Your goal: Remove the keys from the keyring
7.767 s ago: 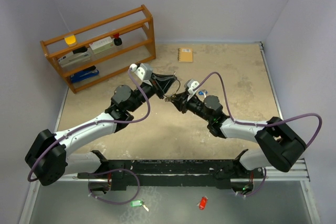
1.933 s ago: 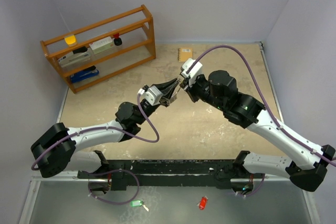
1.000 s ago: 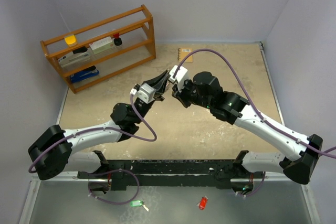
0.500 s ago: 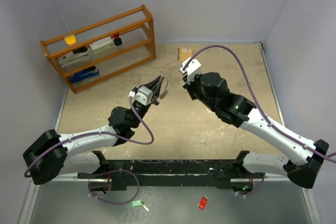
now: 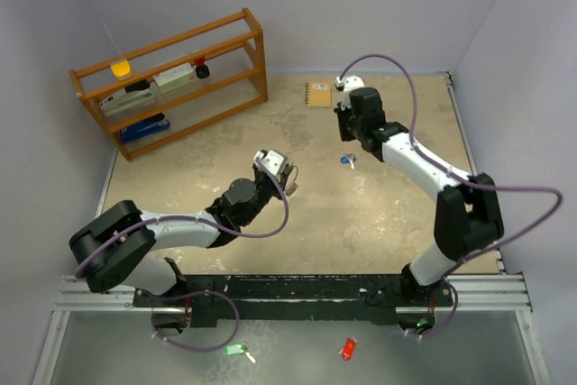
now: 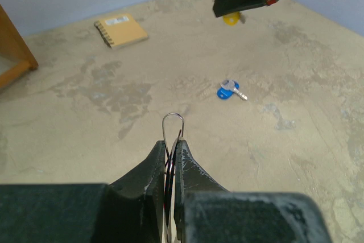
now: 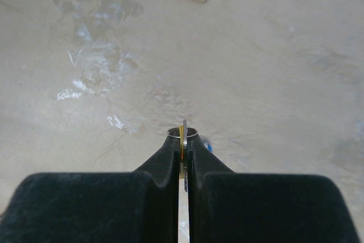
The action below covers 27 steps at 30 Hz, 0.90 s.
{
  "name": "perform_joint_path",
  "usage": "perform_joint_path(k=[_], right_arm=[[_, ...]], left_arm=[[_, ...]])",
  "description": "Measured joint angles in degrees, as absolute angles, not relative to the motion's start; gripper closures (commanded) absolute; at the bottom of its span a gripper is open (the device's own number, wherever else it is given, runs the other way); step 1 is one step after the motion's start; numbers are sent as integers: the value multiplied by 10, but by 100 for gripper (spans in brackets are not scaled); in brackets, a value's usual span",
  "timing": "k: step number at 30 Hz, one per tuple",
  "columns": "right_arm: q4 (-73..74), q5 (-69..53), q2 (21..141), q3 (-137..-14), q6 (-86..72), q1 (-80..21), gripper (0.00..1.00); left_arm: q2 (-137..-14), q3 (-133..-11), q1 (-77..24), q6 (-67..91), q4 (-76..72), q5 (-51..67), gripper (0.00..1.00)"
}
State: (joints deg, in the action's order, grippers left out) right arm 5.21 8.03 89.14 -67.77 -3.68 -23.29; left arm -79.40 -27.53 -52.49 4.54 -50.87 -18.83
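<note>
My left gripper [image 5: 281,174] is shut on the keyring [image 6: 172,119]. Its thin silver wire loop sticks up between the fingertips; no keys show on it. My right gripper [image 5: 346,132] is shut on the yellow-tagged key [image 7: 183,133], held edge-on with a small ring at its top. The yellow key also shows under the right gripper in the left wrist view [image 6: 231,19]. The blue-tagged key [image 5: 348,161] lies loose on the table between the grippers and also shows in the left wrist view [image 6: 229,90]. The grippers are well apart.
A small tan notebook [image 5: 318,94] lies at the back of the table. A wooden shelf [image 5: 171,78] with small items stands at the back left. A green tag [image 5: 234,349] and a red tag [image 5: 347,347] lie below the table's front rail.
The grippers were together at the ring and have pulled apart. My right gripper moved back and right with the yellow key. My left gripper dropped lower and nearer with the ring.
</note>
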Motion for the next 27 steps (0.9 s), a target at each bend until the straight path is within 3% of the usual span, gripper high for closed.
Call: perform_joint_path(k=[5,11,20,27], right_arm=[[39,30,995,-701,-47,-228,100],[21,-31,1082,-750,-55,-209,100],[-1,-64,1150,-805,-59,-203,100],[-3,-70,1187,-813,-58,-203,100]], left_arm=[[-846,-269,-510,90,-554,-161,100],[-939,-240,-424,182,-686,-90,100],[-1067,-270,-386,244,-792,-34,100],[-1089,-295,-359,244,-797,-45,96]])
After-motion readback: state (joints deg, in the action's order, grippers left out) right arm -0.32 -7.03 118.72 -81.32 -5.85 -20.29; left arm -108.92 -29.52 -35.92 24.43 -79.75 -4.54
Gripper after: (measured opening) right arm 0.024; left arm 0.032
